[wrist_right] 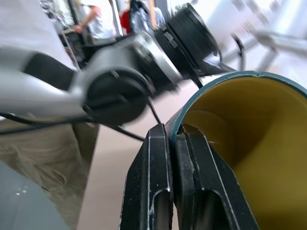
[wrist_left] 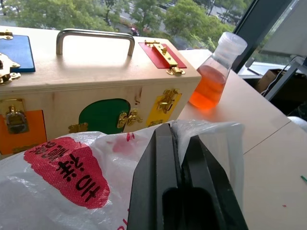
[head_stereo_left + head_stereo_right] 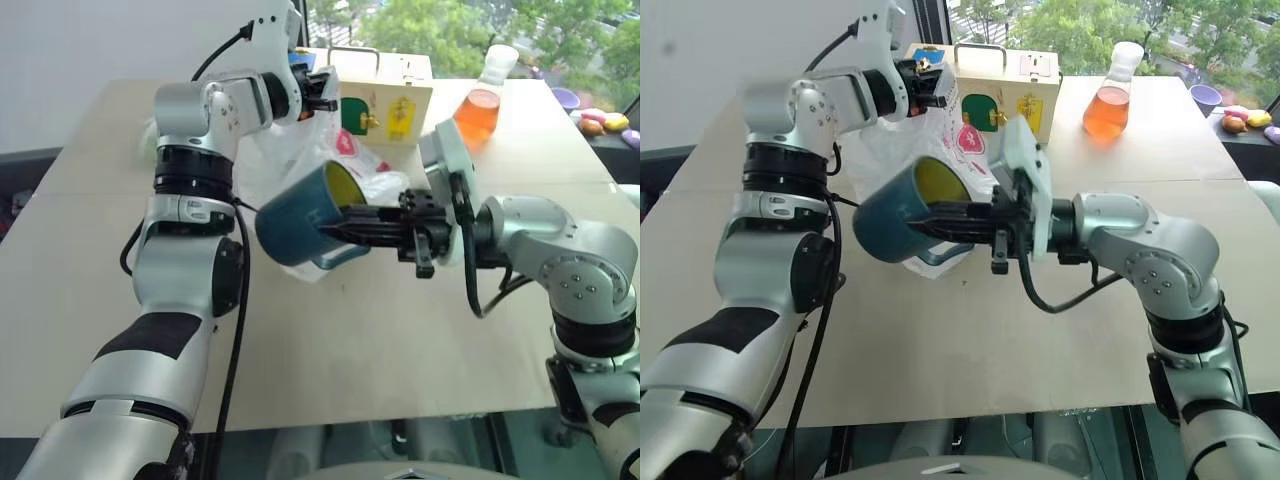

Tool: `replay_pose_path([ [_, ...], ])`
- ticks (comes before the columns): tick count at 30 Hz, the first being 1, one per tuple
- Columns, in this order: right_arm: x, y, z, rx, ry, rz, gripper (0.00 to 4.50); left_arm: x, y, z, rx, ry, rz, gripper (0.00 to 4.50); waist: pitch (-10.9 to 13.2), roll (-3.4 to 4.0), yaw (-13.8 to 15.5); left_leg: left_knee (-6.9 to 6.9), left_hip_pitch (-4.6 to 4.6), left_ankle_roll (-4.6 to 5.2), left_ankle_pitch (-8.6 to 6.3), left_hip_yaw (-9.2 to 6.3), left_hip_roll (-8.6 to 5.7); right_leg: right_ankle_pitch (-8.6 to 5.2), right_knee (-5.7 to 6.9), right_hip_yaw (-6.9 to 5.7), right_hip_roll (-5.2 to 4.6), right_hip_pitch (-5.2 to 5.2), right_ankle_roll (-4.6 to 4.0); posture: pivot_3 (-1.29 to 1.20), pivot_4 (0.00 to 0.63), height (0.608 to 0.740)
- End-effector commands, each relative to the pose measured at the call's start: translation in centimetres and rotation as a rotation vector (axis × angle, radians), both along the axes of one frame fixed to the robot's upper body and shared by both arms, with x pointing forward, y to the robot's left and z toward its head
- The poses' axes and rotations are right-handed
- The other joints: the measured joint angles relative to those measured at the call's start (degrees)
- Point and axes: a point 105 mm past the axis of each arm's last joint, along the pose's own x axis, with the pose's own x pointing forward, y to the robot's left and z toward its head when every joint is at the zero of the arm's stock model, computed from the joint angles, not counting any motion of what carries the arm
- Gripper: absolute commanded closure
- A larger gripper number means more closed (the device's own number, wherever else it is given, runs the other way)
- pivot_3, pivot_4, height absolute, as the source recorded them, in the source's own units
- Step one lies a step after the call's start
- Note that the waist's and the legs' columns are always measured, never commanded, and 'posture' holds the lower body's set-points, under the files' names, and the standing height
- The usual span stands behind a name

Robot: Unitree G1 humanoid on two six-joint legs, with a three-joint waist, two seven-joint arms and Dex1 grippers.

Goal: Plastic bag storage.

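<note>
I have the blue mug lifted off the table, tipped on its side, its yellow inside empty and mouth facing up and right, away from the plastic bag. My right gripper is clamped on the mug's rim. My left gripper pinches the bag's top, holding it up before the wooden box; a flask of orange liquid stands behind.
</note>
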Motion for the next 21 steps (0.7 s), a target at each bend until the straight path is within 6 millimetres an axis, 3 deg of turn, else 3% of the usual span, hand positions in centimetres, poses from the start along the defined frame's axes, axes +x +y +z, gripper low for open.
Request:
replay_pose_path([
  [1,5.1,1.5,-2.0,-0.051,0.022,-0.291,4.48,-0.9,0.0,3.1,-0.026,-0.104,-0.032,4.5,0.0,0.0,-0.42,-0.05,-0.06,0.0,0.0,0.07,0.01,0.0,0.0,0.05,0.0,-0.16,0.0,0.0,0.15,0.74],
  [3,7.9,0.6,-4.0,-0.155,-0.009,-0.508,4.48,-1.7,0.7,2.9,-0.02,-0.102,-0.061,4.5,-0.01,0.01,-0.76,-0.06,-0.17,-0.01,0.01,0.11,0.01,-0.01,-0.02,0.1,-0.01,-0.32,-0.01,0.0,0.15,0.74],
  [6,10.5,-3.5,-5.6,-0.267,-0.073,-0.771,4.48,-3.8,1.4,2.4,-0.017,-0.06,-0.142,4.5,-0.01,0.03,-1.13,0.09,-0.61,-0.05,0.03,0.15,-0.02,0.0,0.43,0.19,-0.05,-0.81,-0.01,0.0,0.15,0.74],
  [9,11.4,-7.1,-4.9,-0.263,-0.094,-0.916,4.48,-5.3,2.5,1.3,-0.006,0.005,-0.162,4.5,0.0,0.04,-1.11,0.09,-0.66,-0.04,0.03,0.13,-0.26,-0.01,0.48,0.16,-0.3,-0.88,0.02,0.0,0.15,0.74],
  [10,10.8,-7.6,-4.3,-0.226,-0.085,-0.905,4.48,-5.8,2.7,0.8,-0.006,0.037,-0.174,4.5,0.0,0.04,-1.04,0.12,-0.68,-0.04,0.03,0.07,-0.28,-0.01,0.48,0.13,-0.31,-0.86,0.03,0.0,0.15,0.74],
  [13,7.1,-5.7,-2.6,-0.067,0.005,-0.688,4.48,-7.3,2.1,0.1,-0.028,0.092,-0.239,4.5,0.0,0.04,-1.09,0.14,-0.68,-0.03,0.03,-0.06,-0.27,-0.02,0.48,0.02,-0.29,-0.8,0.03,0.0,0.15,0.74],
  [15,5.9,-4.0,-2.5,-0.041,0.025,-0.601,4.48,-8.1,0.9,0.3,-0.081,0.116,-0.302,4.5,-0.01,0.04,-1.34,0.15,-0.66,-0.03,0.03,-0.12,-0.24,-0.02,0.51,-0.01,-0.25,-0.77,0.02,0.0,0.15,0.74],
  [21,7.9,-0.3,-3.7,-0.005,0.074,-0.621,4.48,-11.0,-1.5,0.3,-0.119,0.143,-0.467,4.5,0.0,0.06,-1.38,0.61,-0.47,0.11,-0.05,-0.06,-0.26,-0.02,0.77,0.1,-0.25,-0.64,0.03,0.0,0.15,0.74],
])
